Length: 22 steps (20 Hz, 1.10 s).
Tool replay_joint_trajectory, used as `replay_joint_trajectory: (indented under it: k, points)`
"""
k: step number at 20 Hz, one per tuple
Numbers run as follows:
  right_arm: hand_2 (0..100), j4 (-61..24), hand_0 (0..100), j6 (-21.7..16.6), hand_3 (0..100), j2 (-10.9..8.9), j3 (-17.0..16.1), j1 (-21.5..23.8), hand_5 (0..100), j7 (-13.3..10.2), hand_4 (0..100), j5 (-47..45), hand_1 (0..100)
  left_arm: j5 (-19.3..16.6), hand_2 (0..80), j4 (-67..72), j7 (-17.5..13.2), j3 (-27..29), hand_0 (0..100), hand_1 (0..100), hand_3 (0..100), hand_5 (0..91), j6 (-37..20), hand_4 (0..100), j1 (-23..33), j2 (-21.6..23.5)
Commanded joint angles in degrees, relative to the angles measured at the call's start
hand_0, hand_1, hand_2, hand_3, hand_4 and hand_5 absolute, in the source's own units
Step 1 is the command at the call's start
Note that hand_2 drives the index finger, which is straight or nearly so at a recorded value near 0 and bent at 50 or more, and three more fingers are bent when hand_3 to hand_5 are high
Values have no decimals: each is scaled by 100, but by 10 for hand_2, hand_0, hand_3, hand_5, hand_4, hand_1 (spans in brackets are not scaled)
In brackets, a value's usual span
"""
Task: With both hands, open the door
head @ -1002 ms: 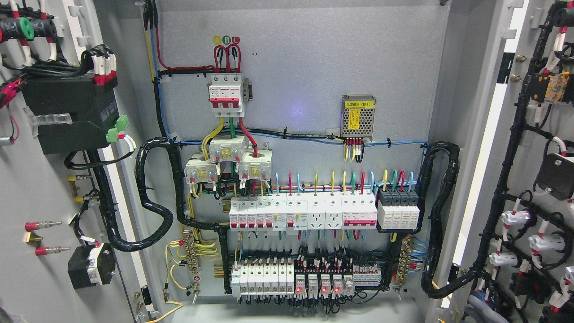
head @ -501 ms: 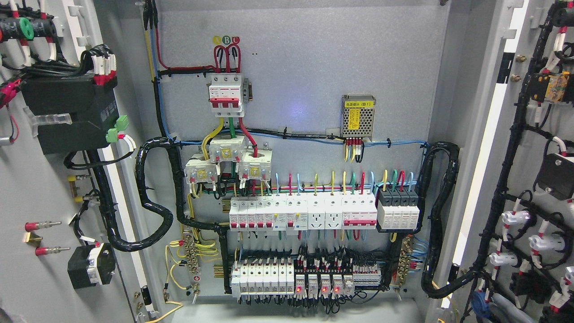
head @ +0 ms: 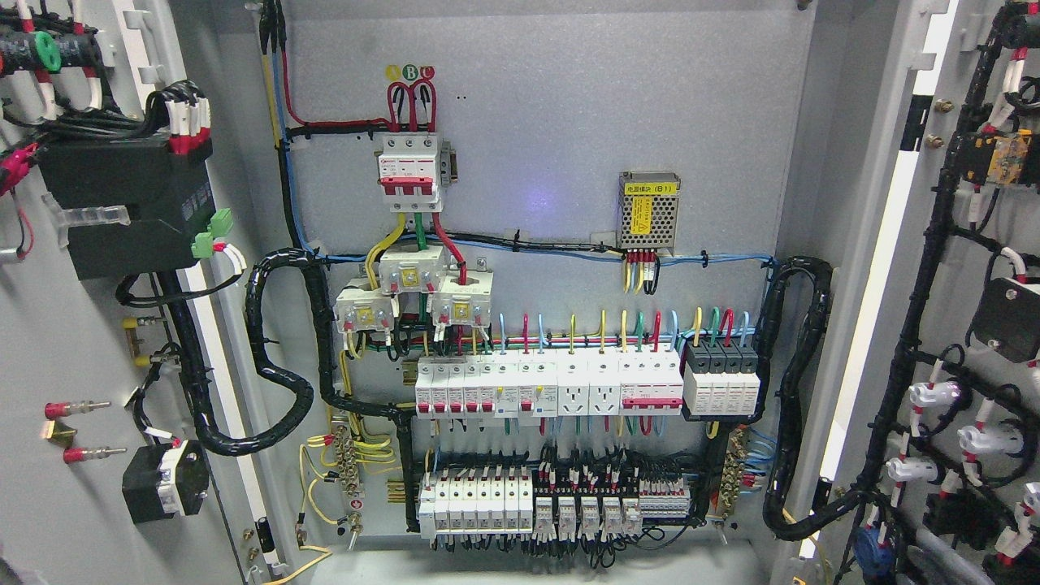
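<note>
Both cabinet doors stand swung wide: the left door [head: 73, 341] carries a black module [head: 130, 203], the right door [head: 959, 268] wired switches. Between them the back panel [head: 569, 122] holds a red-and-white breaker [head: 410, 172] and rows of breakers [head: 548, 388]

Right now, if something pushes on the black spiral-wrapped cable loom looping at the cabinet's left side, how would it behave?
The cable loom would probably flex and spring back rather than stay put: it hangs in a free loop off the back panel. Its thick bundle suggests stiffness, not floppiness. Both ends look anchored, near the left door and the breaker rows, so it likely cannot travel far.
</note>
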Motion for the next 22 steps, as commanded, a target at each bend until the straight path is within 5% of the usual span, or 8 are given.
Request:
replay_joint_trajectory:
  k: [1, 17, 22]
  points:
    - [0, 3, 191, 22, 0, -98, -120, -5, 0, 39, 0, -6, 0, 235, 0, -72, 2, 608, 0, 0, 0, 0, -84, 0, 41, 243]
    - [0, 21, 191, 40, 0, -90, -252, 4, 0, 39, 0, -358, 0, 499, 0, -64, 2, 1284, 0, 0, 0, 0, -383, 0, 419, 454]
    - [0, 29, 191, 40, 0, -98, -393, 22, 0, 39, 0, -366, 0, 824, 0, -20, 10, 1487, 0, 0, 0, 0, -313, 0, 437, 533]
